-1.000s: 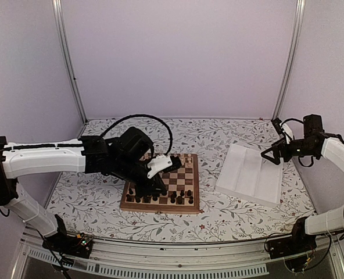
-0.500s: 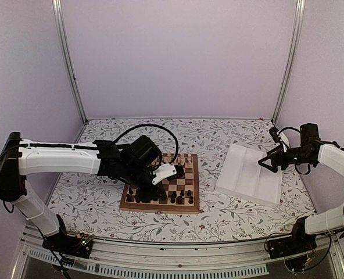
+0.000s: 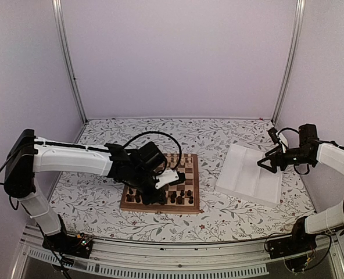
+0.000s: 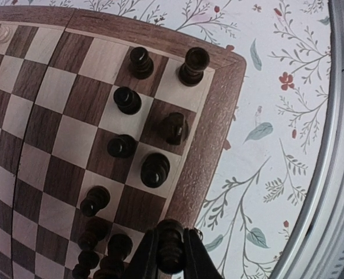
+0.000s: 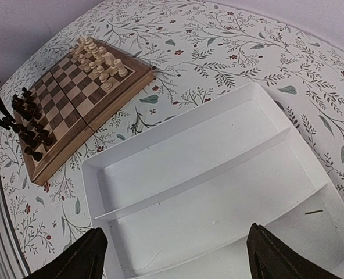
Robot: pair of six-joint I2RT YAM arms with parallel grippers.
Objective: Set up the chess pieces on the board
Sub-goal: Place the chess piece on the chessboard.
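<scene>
My left gripper point(image 4: 171, 258) is shut on a dark chess piece point(image 4: 170, 247), held upright over the edge row of the board point(image 4: 210, 139), beside its brown border. Whether the piece touches the square is unclear. Several dark chess pieces point(image 4: 154, 170) stand in the two rows along that edge, and in the top view they line the near side point(image 3: 181, 198), where the left gripper point(image 3: 156, 195) hangs over the board's point(image 3: 160, 208) near-left part. My right gripper point(image 5: 175, 258) is open and empty above the white tray, far from the board point(image 5: 111, 96).
The white ridged tray point(image 5: 178, 168) lies right of the board, also in the top view point(image 3: 250, 174). Pale cream pieces point(image 5: 96, 58) fill the board's far rows. The left arm's cable loops above the board. A metal rail point(image 4: 334, 174) runs along the table's near edge.
The left gripper has come down over the board's near-left part, carrying the dark piece. The right gripper has shifted slightly left and lower over the tray, still open.
</scene>
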